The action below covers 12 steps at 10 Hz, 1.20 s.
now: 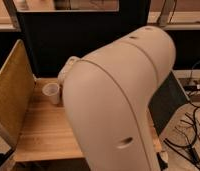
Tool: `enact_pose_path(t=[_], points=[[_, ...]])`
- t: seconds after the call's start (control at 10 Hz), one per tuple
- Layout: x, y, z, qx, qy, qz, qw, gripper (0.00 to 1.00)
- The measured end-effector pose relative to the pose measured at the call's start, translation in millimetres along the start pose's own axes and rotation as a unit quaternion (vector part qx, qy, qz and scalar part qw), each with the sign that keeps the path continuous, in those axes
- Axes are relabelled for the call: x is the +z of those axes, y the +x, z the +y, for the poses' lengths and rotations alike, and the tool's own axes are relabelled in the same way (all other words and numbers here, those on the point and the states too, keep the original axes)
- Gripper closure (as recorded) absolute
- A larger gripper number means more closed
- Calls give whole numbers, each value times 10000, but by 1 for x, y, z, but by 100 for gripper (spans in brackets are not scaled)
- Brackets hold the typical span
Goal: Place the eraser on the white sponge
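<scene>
My large cream-white arm (118, 105) fills the middle and right of the camera view and hides most of the wooden table (40, 132). The eraser and the white sponge are hidden behind it. The gripper is also hidden behind the arm. Only a pale rounded arm part (68, 67) shows past the arm's upper left edge, above the back of the table.
A small clear plastic cup (52, 93) stands upright at the table's back left. A tan perforated side panel (10, 95) walls the left edge, and a dark panel (168, 100) walls the right. Behind is a black backboard (68, 35). Cables (190, 135) lie on the floor at the right.
</scene>
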Motion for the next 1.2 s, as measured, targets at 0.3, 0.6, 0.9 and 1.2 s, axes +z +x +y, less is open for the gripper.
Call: enact_pose_path(t=[0.3,0.6,0.9,1.2], points=[[-17,38,-38,-49,-131,-65,9999,100],[-29,72,-74,27,-74,-38,10000,100],[-36,108,-101,110,-23,73,9999,100],[-36,142,-100,-211,56,348,9992,100]])
